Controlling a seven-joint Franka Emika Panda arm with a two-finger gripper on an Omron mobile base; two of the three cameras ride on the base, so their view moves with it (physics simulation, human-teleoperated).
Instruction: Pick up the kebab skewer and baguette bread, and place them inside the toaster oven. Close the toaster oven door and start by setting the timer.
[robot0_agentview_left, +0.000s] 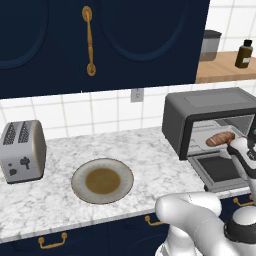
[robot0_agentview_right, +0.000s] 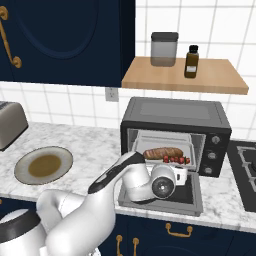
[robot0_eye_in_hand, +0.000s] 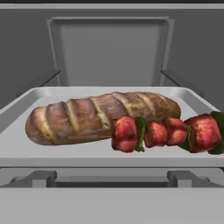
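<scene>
The dark grey toaster oven (robot0_agentview_right: 175, 112) (robot0_agentview_left: 210, 102) stands on the counter with its door (robot0_agentview_right: 194, 201) (robot0_agentview_left: 220, 170) dropped open and flat. Inside, the tan baguette bread (robot0_eye_in_hand: 87, 116) (robot0_agentview_right: 161, 152) (robot0_agentview_left: 220, 139) lies lengthwise on a light tray (robot0_eye_in_hand: 109, 151). The kebab skewer (robot0_eye_in_hand: 170, 131) (robot0_agentview_right: 176, 159), with red chunks and green bits, rests in front of the loaf's right half and touches it. My gripper (robot0_agentview_right: 181, 172) (robot0_agentview_left: 241, 149) hovers just above the open door, pointing into the opening, open and holding nothing.
A round plate (robot0_agentview_left: 102, 180) (robot0_agentview_right: 44, 165) with a brown centre sits left of the oven. A silver toaster (robot0_agentview_left: 22, 150) stands at the far left. A wooden shelf (robot0_agentview_right: 220, 80) above the oven carries a jar and a bottle. A stove (robot0_agentview_right: 245, 165) lies to the right.
</scene>
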